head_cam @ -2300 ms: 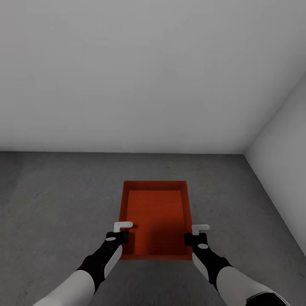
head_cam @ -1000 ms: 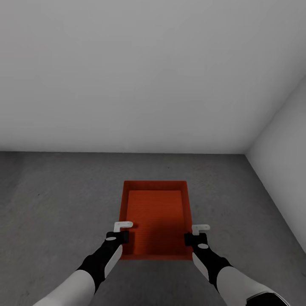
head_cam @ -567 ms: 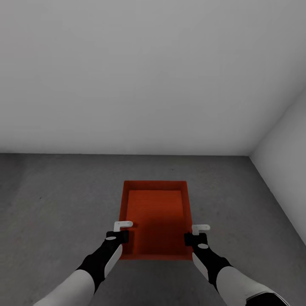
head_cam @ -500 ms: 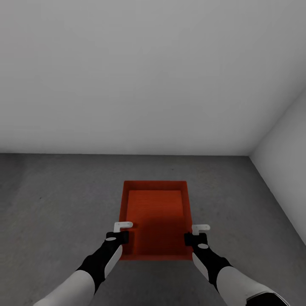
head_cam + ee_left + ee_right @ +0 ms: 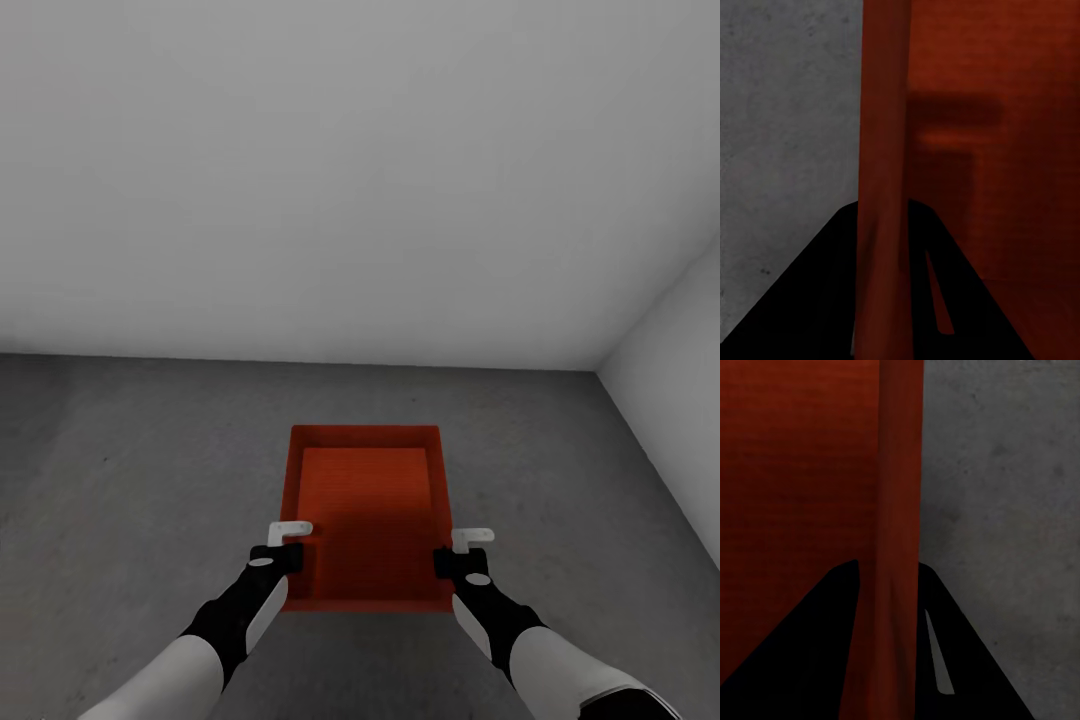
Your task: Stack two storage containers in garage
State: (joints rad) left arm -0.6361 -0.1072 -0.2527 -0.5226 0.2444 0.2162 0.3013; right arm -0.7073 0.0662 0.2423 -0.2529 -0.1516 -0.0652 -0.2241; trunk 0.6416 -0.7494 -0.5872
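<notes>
One orange-red storage container [image 5: 365,510], open on top, hangs in front of me over the dark grey concrete floor [image 5: 130,480] of the garage. My left gripper [image 5: 290,540] is shut on its left side wall near the front corner. My right gripper [image 5: 452,548] is shut on the right side wall opposite. In the left wrist view the container's wall [image 5: 881,150] runs up between the dark fingers [image 5: 817,285]. The right wrist view has the other wall [image 5: 900,510] pinched the same way between the fingers [image 5: 802,645].
A plain pale grey back wall [image 5: 300,180] stands ahead beyond a stretch of bare concrete. A second pale wall [image 5: 680,350] closes the right side, meeting the back wall in a corner at the right. Open floor lies to the left and ahead.
The whole view has shifted: the room corner has slid to the right in the picture. The container and both grippers keep the same place before me, grips unchanged.
</notes>
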